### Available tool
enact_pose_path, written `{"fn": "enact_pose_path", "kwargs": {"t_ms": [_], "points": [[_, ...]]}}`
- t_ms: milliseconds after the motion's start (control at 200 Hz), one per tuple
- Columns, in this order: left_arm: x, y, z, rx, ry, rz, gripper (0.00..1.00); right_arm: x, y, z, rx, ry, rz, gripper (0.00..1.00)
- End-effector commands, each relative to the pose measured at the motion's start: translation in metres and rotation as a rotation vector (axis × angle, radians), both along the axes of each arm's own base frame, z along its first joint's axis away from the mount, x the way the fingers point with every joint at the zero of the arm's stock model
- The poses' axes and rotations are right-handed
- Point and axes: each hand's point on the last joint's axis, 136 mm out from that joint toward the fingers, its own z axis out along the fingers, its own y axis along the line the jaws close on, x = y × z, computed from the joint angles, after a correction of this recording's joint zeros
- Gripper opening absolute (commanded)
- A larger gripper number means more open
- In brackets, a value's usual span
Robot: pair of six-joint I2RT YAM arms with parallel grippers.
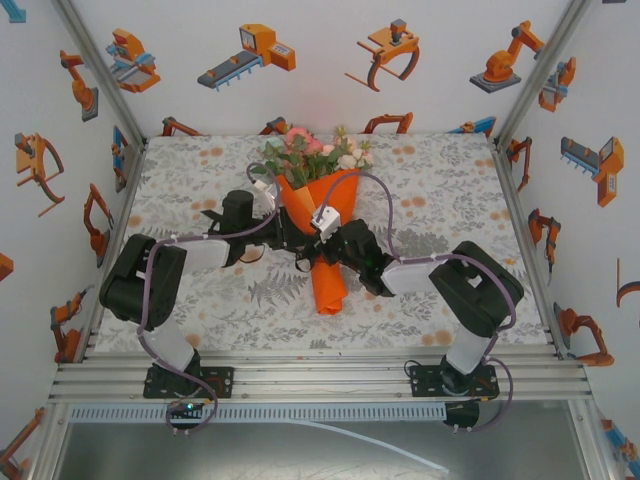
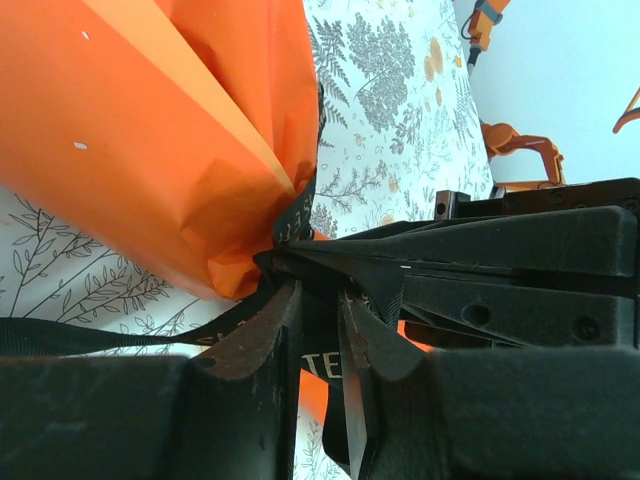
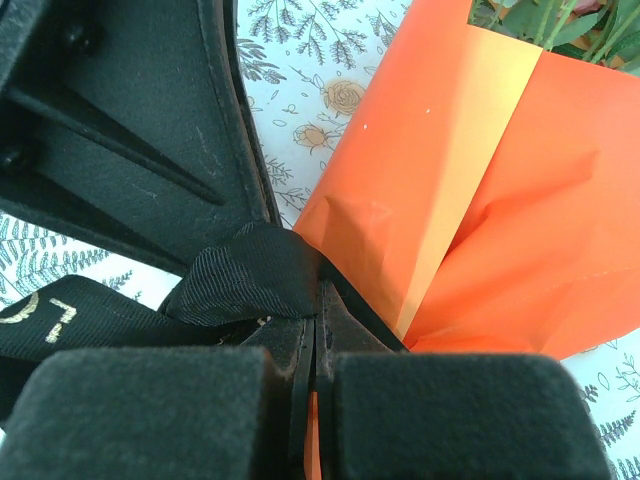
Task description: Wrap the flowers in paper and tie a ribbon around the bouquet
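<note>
The bouquet lies in the middle of the table with its flowers (image 1: 315,152) pointing away from the arm bases. Its orange paper (image 1: 327,285) forms a cone that narrows toward me. Both grippers meet at the cone's waist. My left gripper (image 1: 288,238) (image 2: 318,290) has its jaws a narrow gap apart, around a lettered stretch of the black ribbon (image 2: 80,335). That ribbon trails off left over the cloth. My right gripper (image 1: 318,248) (image 3: 318,300) is shut on a fold of ribbon (image 3: 240,275), tight against the paper (image 3: 500,200). Green stems (image 3: 540,20) show at the cone's mouth.
The patterned tablecloth (image 1: 440,190) runs out to white walls printed with orange robots on three sides. An aluminium rail (image 1: 320,380) carrying both arm bases closes the near edge. Purple-grey cables (image 1: 385,215) arc over the arms beside the bouquet.
</note>
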Motion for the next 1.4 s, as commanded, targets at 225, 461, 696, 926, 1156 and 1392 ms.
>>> {"fn": "enact_pose_path", "kwargs": {"t_ms": [225, 461, 696, 926, 1156, 1392], "points": [[-0.004, -0.009, 0.006, -0.064, 0.021, -0.051, 0.31, 0.0, 0.004, 0.021, 0.063, -0.03, 0.009, 0.01], [-0.003, -0.011, 0.012, -0.107, 0.013, -0.053, 0.38, -0.001, 0.004, 0.019, 0.059, -0.025, 0.011, 0.01], [-0.002, -0.013, 0.019, -0.142, -0.002, -0.053, 0.47, -0.001, 0.005, 0.02, 0.063, -0.021, 0.018, 0.01], [0.001, -0.015, 0.0, -0.103, 0.054, -0.041, 0.42, -0.001, 0.005, 0.022, 0.067, -0.021, 0.017, 0.0], [0.008, -0.015, -0.002, -0.102, 0.061, -0.005, 0.28, -0.003, 0.008, 0.02, 0.071, -0.007, 0.033, 0.0], [0.009, -0.013, 0.001, -0.104, 0.049, 0.008, 0.14, -0.003, 0.005, 0.014, 0.058, -0.002, 0.025, 0.01]]}}
